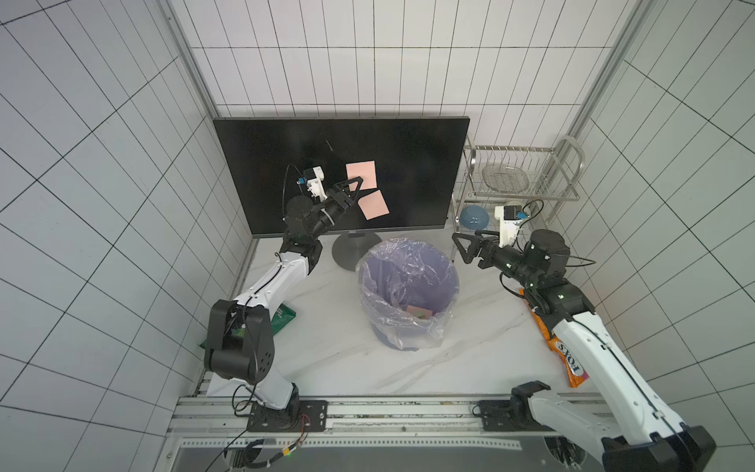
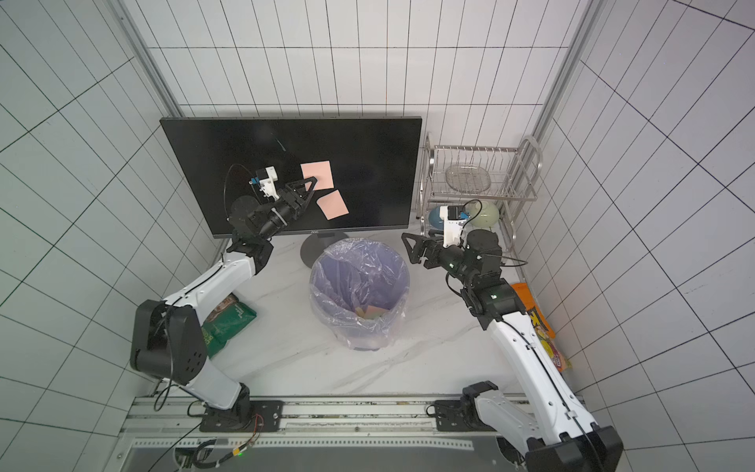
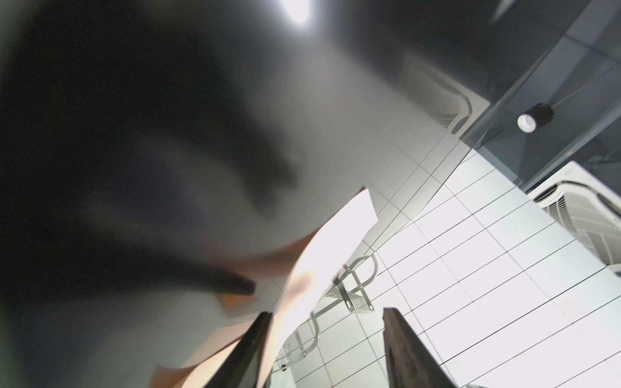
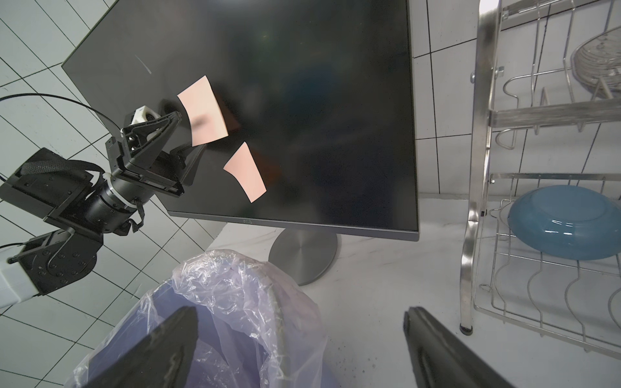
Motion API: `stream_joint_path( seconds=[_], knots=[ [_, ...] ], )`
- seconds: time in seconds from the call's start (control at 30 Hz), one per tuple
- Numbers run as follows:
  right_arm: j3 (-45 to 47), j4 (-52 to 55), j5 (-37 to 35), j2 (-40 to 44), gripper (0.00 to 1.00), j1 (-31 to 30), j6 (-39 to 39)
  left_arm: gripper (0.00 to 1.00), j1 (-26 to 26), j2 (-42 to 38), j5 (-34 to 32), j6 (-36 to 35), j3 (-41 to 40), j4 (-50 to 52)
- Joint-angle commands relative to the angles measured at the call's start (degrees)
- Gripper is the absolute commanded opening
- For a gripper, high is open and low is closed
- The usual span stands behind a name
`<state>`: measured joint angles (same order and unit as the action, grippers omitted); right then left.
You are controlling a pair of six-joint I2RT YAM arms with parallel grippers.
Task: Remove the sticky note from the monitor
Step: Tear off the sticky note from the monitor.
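The black monitor (image 1: 286,155) (image 2: 224,155) (image 4: 319,100) stands at the back on a round grey base. Two pink sticky notes are on its screen, an upper one (image 1: 361,173) (image 2: 318,173) (image 4: 203,111) and a lower one (image 1: 374,204) (image 2: 333,204) (image 4: 245,171). My left gripper (image 1: 356,189) (image 2: 311,189) (image 4: 188,134) (image 3: 326,310) is at the upper note's lower left corner. Its jaws stand apart, and the note's lifted edge (image 3: 322,255) lies against one finger. My right gripper (image 1: 463,245) (image 2: 412,247) (image 4: 300,314) hangs open and empty by the bin's right rim.
A purple bin (image 1: 408,245) (image 2: 359,245) (image 4: 235,268) lined with clear plastic stands before the monitor, with a pink paper (image 1: 421,312) inside. A steel dish rack (image 1: 527,171) with a blue bowl (image 4: 564,221) is at the right. A green packet (image 2: 228,323) and an orange snack bag (image 1: 568,355) lie by the arms.
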<state>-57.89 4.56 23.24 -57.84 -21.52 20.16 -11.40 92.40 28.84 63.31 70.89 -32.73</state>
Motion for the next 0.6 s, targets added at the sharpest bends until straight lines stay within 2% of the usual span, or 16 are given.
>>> stream_joint_path(
  seconds=[0.0,0.27,0.43,0.57],
  knots=[
    [0.1,-0.5,0.0,0.8,0.99,-0.5,-0.3,0.43,0.5,-0.5,-0.6,-1.3,1.3,0.8],
    [-0.4,-0.7,0.5,0.4,0.99,-0.5,-0.1,0.19,0.8,-1.9,-0.8,-2.6,1.0,2.7],
    [-0.6,-0.8,0.7,0.1,0.99,-0.5,0.0,0.0,0.8,-3.2,-0.4,-3.2,0.0,2.7],
    [-0.9,-0.9,0.9,-0.3,0.99,-0.6,0.0,0.0,0.6,-5.1,-0.4,-5.0,-0.9,3.9]
  ],
)
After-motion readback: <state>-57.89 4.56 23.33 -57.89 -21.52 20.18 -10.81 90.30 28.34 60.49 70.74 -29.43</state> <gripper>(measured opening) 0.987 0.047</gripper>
